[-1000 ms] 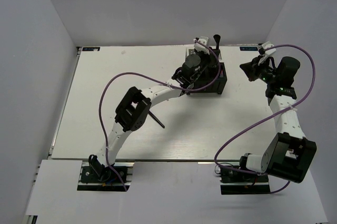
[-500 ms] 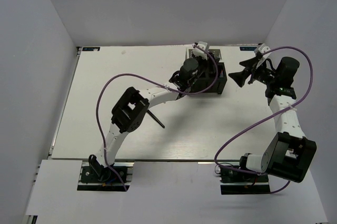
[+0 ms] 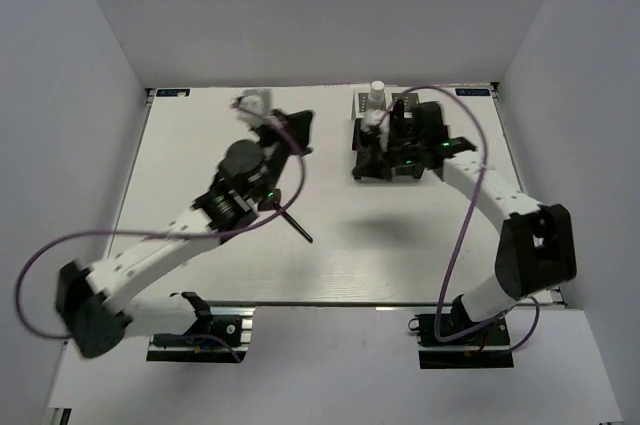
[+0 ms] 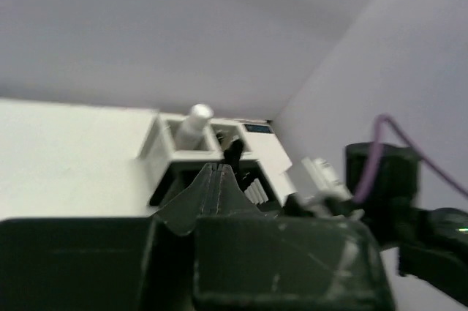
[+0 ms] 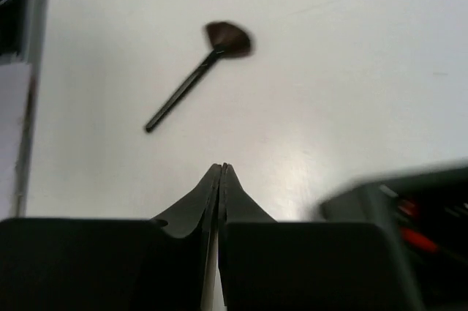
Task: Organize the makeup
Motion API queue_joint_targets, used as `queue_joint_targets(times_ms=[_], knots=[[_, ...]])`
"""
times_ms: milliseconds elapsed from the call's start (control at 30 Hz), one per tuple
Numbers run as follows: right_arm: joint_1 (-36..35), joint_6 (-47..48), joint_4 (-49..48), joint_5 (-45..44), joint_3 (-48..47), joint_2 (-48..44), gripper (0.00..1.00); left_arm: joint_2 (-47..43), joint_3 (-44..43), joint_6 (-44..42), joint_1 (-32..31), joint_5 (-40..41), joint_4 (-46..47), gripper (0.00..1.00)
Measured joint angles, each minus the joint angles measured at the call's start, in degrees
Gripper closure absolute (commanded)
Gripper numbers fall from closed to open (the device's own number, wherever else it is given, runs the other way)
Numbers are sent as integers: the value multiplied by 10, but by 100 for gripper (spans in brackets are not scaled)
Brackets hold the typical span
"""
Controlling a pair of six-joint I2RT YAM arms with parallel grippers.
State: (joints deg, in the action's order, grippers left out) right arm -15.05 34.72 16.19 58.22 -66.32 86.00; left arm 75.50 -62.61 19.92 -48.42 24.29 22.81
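Table: a white table [image 3: 180, 195] with a black mesh compartment organizer [image 3: 415, 173] at about 1 o'clock from its middle.
Stowed: a clear bottle with a white cap [image 3: 377, 97] stands upright in a far compartment of the organizer. The right arm hangs over most of the other compartments, so I cannot tell what else is in them.
Loose: one black fan-shaped brush [image 5: 186, 84] lies flat on the bare table, just off the middle at about 7 o'clock and well apart from the organizer. No other loose makeup shows.
Left hand [image 4: 217, 172]: fingers pressed together with nothing between them. It is raised at about 11 o'clock and points toward the organizer.
Right hand [image 5: 221, 173]: fingers also pressed together and empty. It sits at the organizer's near-left edge and faces the brush across open table.
Progress: judged late in the task, with the fan brush the one piece plainly left out.
Remaining: the brush must be picked up and dropped into a compartment. Both hands would have to open first.
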Motion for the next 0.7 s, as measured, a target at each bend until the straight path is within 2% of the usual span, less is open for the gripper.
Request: queue_joint_targets(times_ms=[33,100,133,167,200,267,300,333,400,467,700], knots=[[-42,-4,4,-22,0,13,100,-54,25,21,0,17,-41,99],[-109,-17,4,-73,-7,45,100,-155,67,73,1,54,-137,76],[-138,-29,4,-97,-12,61,95,-200,84,105,2,73,-191,67],[-166,-44,4,-126,-22,80,85,-233,98,133,2,84,-238,53],[-189,-58,4,-154,-35,100,72,-268,110,167,2,97,-291,50],[-232,-88,12,-207,-80,153,57,-326,135,234,3,110,-386,43],[-252,-104,23,-229,-115,186,43,-352,149,266,3,113,-429,42],[-267,-120,37,-247,-155,220,38,-376,161,297,3,114,-470,41],[-291,-146,56,-280,-238,290,34,-412,181,345,3,113,-536,38],[-308,-166,57,-314,-280,333,34,-438,193,384,3,111,-591,37],[-361,-199,81,-413,-289,382,37,-439,200,440,3,97,-679,36]])
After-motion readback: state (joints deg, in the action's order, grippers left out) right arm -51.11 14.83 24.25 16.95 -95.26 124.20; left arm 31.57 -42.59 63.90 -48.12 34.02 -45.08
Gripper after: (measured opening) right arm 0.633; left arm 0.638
